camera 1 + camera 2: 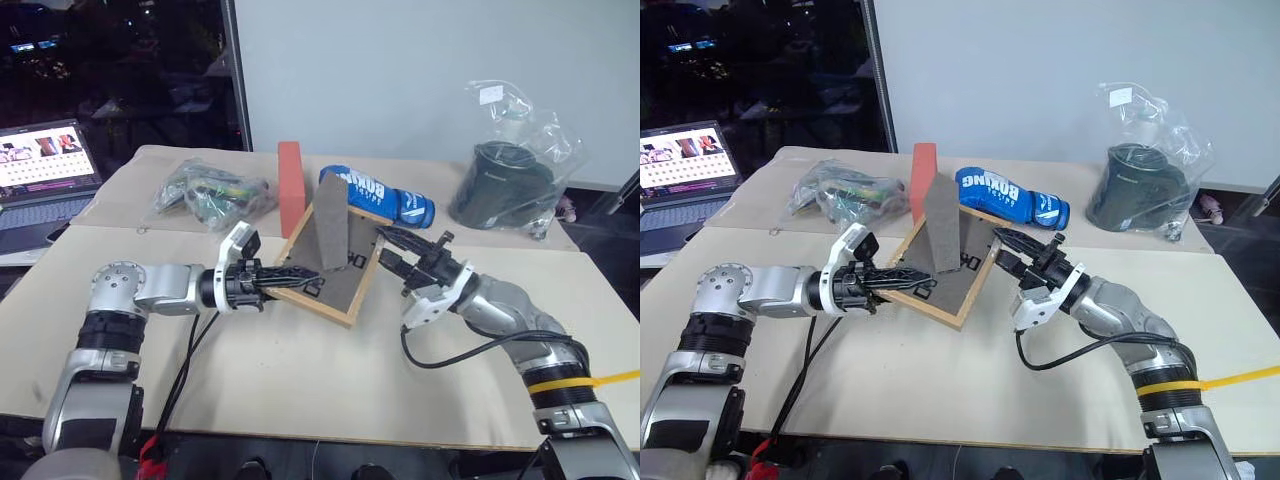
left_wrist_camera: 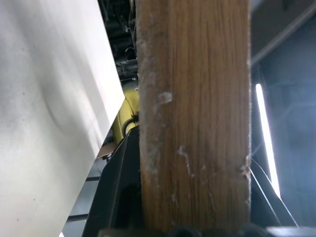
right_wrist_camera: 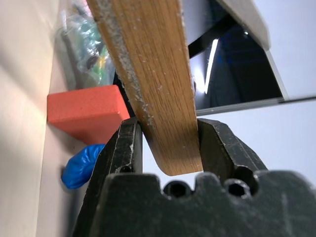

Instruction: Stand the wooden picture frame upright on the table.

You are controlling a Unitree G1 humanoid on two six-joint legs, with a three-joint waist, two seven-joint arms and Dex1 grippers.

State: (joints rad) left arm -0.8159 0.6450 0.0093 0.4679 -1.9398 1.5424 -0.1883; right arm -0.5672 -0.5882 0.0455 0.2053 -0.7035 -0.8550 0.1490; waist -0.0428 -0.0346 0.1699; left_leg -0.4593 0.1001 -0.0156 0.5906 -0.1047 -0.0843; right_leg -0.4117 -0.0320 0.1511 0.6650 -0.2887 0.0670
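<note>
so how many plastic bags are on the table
2: one clear bag of small items at the back left beside the red brick, and one bag around a dark container at the back right.

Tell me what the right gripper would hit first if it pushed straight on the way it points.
The wooden picture frame: the right gripper already has its edge between its fingers. Beyond that, probably the red brick, though depth is unclear.
</note>
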